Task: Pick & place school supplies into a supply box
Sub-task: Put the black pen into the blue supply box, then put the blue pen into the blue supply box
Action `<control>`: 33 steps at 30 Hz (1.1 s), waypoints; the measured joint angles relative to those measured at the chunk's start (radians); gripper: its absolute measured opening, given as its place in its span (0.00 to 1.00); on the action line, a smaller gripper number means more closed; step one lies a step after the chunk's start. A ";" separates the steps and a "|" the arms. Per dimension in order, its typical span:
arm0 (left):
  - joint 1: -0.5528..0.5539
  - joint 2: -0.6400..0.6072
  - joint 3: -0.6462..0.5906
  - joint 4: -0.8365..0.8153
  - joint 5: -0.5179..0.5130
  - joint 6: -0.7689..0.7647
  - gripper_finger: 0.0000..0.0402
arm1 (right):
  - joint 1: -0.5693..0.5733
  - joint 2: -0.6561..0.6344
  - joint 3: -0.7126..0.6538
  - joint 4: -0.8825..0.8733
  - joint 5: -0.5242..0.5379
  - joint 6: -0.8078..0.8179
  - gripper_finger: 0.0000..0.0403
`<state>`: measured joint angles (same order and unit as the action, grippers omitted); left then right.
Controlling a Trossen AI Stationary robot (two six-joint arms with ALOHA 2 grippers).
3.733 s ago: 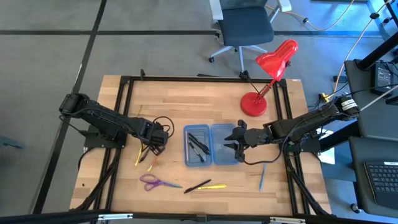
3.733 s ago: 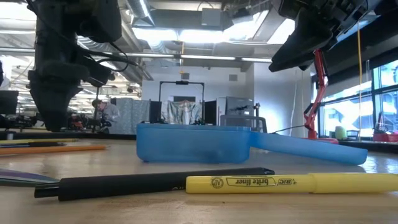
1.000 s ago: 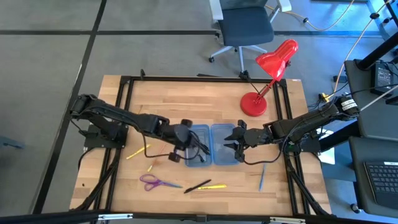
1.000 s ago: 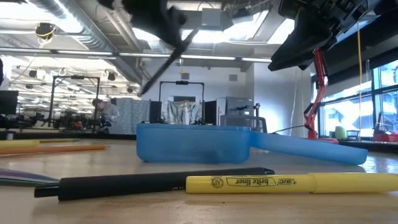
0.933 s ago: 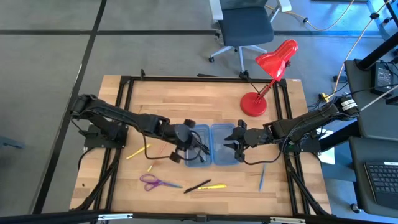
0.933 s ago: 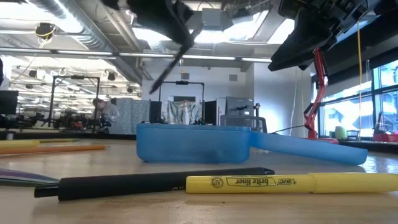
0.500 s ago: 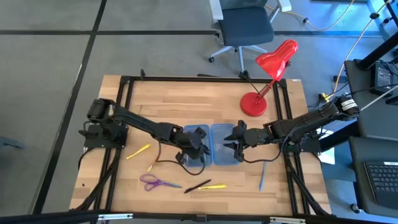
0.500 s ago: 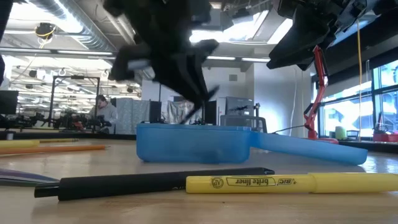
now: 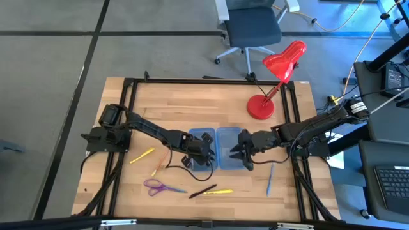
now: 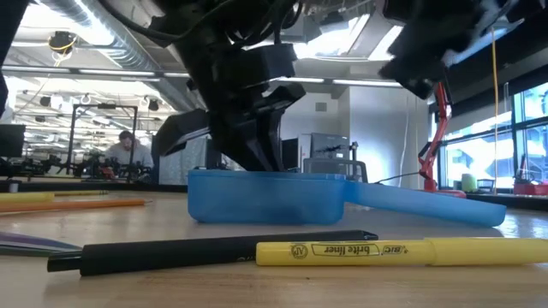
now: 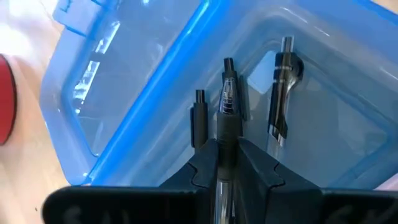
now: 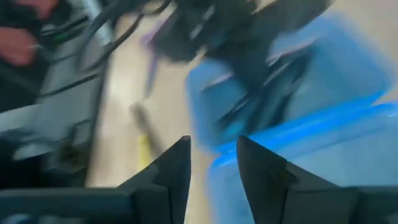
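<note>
Lowered into the blue pencil case [image 9: 215, 148], left gripper [image 11: 227, 163] clamped on a black pen [image 11: 226, 115] (two others already inside). Right gripper [image 9: 243, 153] open at the case's edge. Risk: collision between arms, jolting the case.

An overhead camera looks straight down on the whole bench [image 9: 192, 102]. A bench-level camera looks across it into the room. Two wrist cameras sit close above the blue supply box [image 9: 217, 148], which all four views share.
</note>
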<state>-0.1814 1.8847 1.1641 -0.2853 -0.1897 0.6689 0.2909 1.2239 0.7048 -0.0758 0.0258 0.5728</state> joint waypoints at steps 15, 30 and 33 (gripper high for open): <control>0.000 -0.001 0.000 0.009 -0.007 0.000 0.09 | 0.165 0.000 0.000 -0.436 -0.341 0.967 0.33; 0.000 -0.001 0.000 0.009 -0.054 0.000 0.22 | 0.377 0.000 0.000 -0.420 -0.229 1.324 0.33; 0.000 -0.002 0.000 0.007 -0.083 0.000 0.25 | 0.403 0.000 0.000 -0.404 -0.170 1.330 0.33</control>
<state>-0.1814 1.8828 1.1641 -0.2787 -0.2728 0.6688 0.6936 1.2236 0.7044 -0.4795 -0.1441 1.9030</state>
